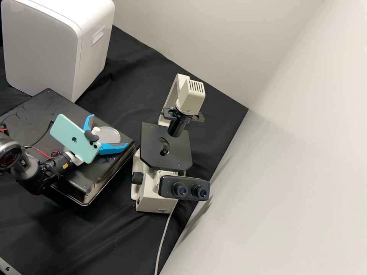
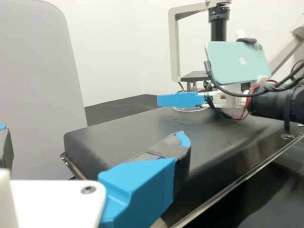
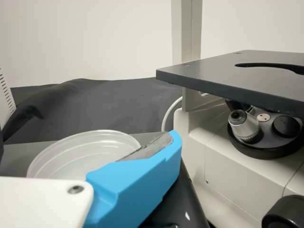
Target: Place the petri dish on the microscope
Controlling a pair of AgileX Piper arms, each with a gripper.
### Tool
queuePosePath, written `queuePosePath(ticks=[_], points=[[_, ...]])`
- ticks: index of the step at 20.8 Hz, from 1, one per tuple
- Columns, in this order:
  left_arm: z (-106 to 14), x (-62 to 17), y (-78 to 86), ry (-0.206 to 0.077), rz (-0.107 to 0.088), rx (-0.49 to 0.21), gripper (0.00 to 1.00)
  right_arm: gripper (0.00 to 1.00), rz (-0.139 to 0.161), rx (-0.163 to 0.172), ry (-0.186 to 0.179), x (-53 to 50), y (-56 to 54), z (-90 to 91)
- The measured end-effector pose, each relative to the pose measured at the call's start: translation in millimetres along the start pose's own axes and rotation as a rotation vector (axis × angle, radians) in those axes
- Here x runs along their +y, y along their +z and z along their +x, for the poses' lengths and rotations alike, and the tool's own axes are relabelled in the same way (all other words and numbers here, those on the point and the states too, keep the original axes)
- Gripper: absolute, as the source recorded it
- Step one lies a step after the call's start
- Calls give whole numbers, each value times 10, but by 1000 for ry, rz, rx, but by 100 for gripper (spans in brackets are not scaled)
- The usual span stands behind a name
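A round, clear plastic petri dish (image 1: 107, 135) was bracketed by the right gripper (image 1: 109, 130), spread wide, at the glossy black case's (image 1: 42, 110) corner.

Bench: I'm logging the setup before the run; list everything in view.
Petri dish: one, clear, on the tray beside the microscope.
Microscope: one, cream with black stage, mid-bench.
Tray: one, black, beside the box.
Box: one, white, at the bench's back corner.
Cloth: one, black, covering the bench.
Cable: one, white, trailing from the microscope.
Phone: one, mint green, on the right arm's wrist.
Right gripper: one, blue fingers open, flanking the dish.
Left gripper: one, blue fingers open, by the tray's corner.
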Motion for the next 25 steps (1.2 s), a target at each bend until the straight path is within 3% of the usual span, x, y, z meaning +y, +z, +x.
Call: queuePosePath(ticks=[4,7,13,20,25], points=[[0,0,0,0,0,0,100,100,-5,-13,-10,7,37,-82],[-3,-3,14,-1,0,-8,100,100,-4,-32,2,45,82,-142],[-8,-7,31,-4,-2,-17,100,100,-3,-36,27,102,102,-217],[-13,-10,52,-6,-2,-29,100,100,-7,-42,25,84,136,-134],[-14,-11,55,-7,-2,-31,100,100,-46,-55,47,73,153,-20]])
